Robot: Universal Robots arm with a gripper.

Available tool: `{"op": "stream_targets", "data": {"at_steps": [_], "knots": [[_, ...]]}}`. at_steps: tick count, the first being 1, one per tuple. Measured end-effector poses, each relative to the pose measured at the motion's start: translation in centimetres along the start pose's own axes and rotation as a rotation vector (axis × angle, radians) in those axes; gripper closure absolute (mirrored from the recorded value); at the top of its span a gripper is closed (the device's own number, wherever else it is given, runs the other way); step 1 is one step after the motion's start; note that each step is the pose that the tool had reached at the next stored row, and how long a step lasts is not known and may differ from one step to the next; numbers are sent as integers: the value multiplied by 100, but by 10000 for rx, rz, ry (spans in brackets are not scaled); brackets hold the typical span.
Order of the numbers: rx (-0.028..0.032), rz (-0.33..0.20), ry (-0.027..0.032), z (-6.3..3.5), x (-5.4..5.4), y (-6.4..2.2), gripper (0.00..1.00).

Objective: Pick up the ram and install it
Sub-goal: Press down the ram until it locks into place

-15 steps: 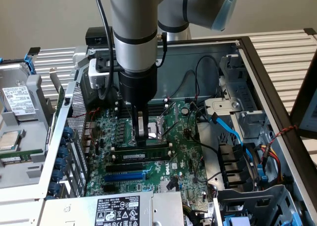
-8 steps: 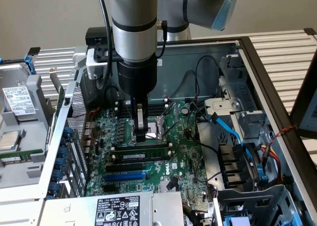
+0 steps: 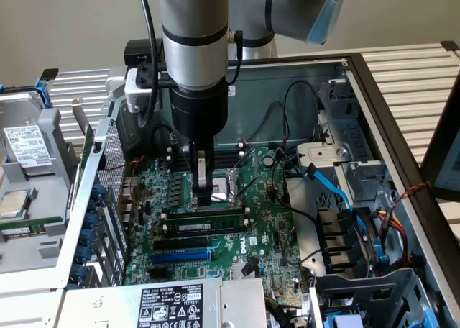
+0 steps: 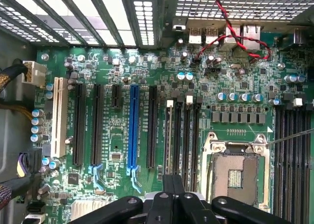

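Slatted metal surface (image 3: 410,73) carries the opened computer case (image 3: 374,105) we are working in, its green motherboard (image 3: 269,231) lying flat and exposed. Our pincer (image 3: 205,196) hangs straight down from the arm, fingers clenched together with nothing between them, their tips just above or touching the ram (image 3: 208,221). That ram, a long green stick with black chips and a white sticker, lies along a memory slot just beside the empty processor socket (image 3: 228,186), with a bare black slot (image 3: 188,242) and the blue slot (image 3: 183,256) lying parallel further toward the front of the exterior view. We cannot tell from here whether the stick is fully seated or merely resting in the slot. In the wrist view the clenched pincer (image 4: 172,185) sits over the bank of black slots beside the socket (image 4: 234,174). We judge the step in hand to be pressing the stick home; doing it well calls for a push straight down, centred along the stick's length, so that both ends sink evenly and the end latches catch.
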State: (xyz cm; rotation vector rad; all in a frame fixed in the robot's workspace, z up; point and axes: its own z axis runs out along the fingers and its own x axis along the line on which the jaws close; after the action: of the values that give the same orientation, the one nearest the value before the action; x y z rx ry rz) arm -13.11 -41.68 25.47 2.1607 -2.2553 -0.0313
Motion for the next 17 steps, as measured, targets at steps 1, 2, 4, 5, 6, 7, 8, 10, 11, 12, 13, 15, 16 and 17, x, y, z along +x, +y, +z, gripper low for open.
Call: {"op": "stream_targets", "data": {"at_steps": [1,2,4,5,6,7,8,10,11,12,13,15,16,17], "knots": [[0,166,-5,1,0,0,90],[0,331,-9,1,0,0,90],[1,668,-18,2,0,0,90],[1,835,-23,3,0,0,90],[1,1008,-28,4,0,0,90],[1,1171,-32,5,0,0,90],[2,1352,-37,6,0,0,90],[1,1684,-46,7,0,0,90],[1,1834,-49,7,0,0,90],[2,1994,-54,7,0,0,90],[2,2157,-58,7,0,0,90],[2,2505,-68,8,0,0,90],[2,2665,-72,7,0,0,90],[3,2813,-77,8,0,0,90]]}}
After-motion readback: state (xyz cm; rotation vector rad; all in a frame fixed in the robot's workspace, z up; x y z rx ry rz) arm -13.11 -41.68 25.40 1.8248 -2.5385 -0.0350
